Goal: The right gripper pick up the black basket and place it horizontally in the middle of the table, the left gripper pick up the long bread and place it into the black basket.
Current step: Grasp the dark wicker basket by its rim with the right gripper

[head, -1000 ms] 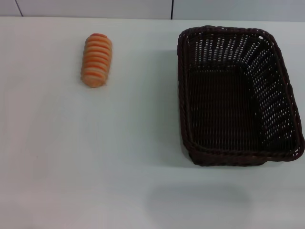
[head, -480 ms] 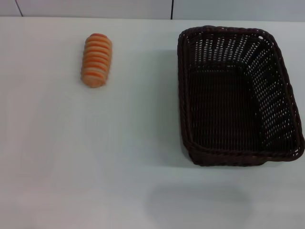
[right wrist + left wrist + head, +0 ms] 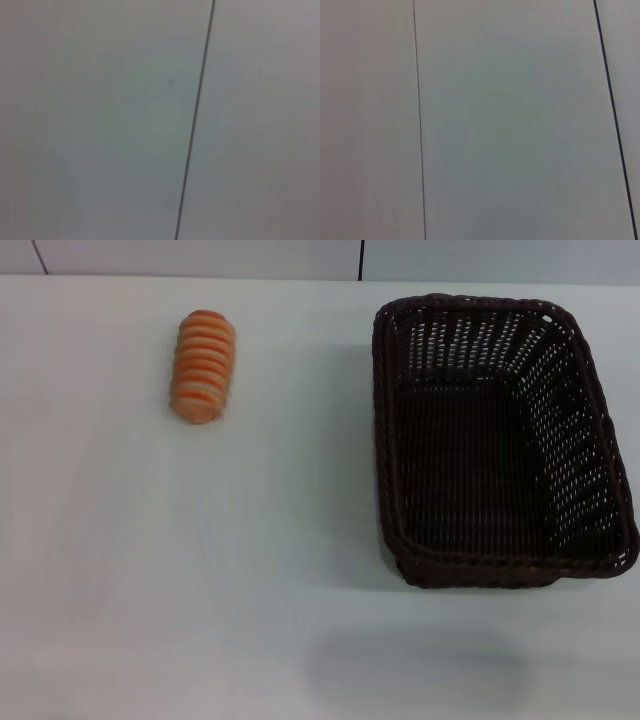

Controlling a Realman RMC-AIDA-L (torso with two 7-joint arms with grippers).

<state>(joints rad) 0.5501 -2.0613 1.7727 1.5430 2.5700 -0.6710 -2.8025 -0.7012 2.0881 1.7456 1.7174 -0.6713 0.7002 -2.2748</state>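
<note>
Neither claw shows up anywhere, left or right, so I can't tell if they're open or closed; both wrist views only show plain pale panels with thin dark seams. So nothing looks started yet. Nearest on the counter (image 3: 250,570) is a bare stretch, then the black basket (image 3: 500,440) sits empty off to the right side with its long side running away from the robot, so it needs turning and shifting to the middle. The long bread (image 3: 203,366) lies farther back left, well apart, nothing blocking either one.
</note>
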